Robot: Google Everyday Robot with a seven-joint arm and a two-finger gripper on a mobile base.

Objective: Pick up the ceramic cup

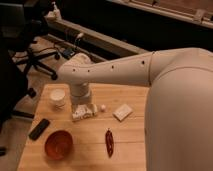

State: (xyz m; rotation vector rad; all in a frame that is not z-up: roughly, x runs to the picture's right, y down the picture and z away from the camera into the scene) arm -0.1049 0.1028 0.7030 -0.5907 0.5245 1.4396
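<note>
Pointing down from the end of the arm point(125, 75), the gripper point(84, 112) hangs well above the wooden table point(85, 155), near the middle of its far half. It is mostly hidden under the round wrist. Whether it is open or closed cannot be told from this view. Nothing can be made out in its grasp.

The ceramic cup point(58, 97) stands upright on the table just to the left of the wrist, nearer the far left corner. It is small and white with a wide round rim. It lies beside a pale, blocky pack and a little farther back, with a narrow strip of table showing between them.

A small white ball point(103, 107) rests just to the right of the pack. A flat white block point(122, 112) lies a bit farther right. Nearer the front edge, a red bowl point(59, 144) sits left of centre, and a red chilli pepper point(109, 142) lies to its right, well apart from it. A dark, flat, oblong object point(39, 129) lies near the left edge, between the cup and the bowl. An office chair point(30, 57) stands on the floor beyond the table's left side.
</note>
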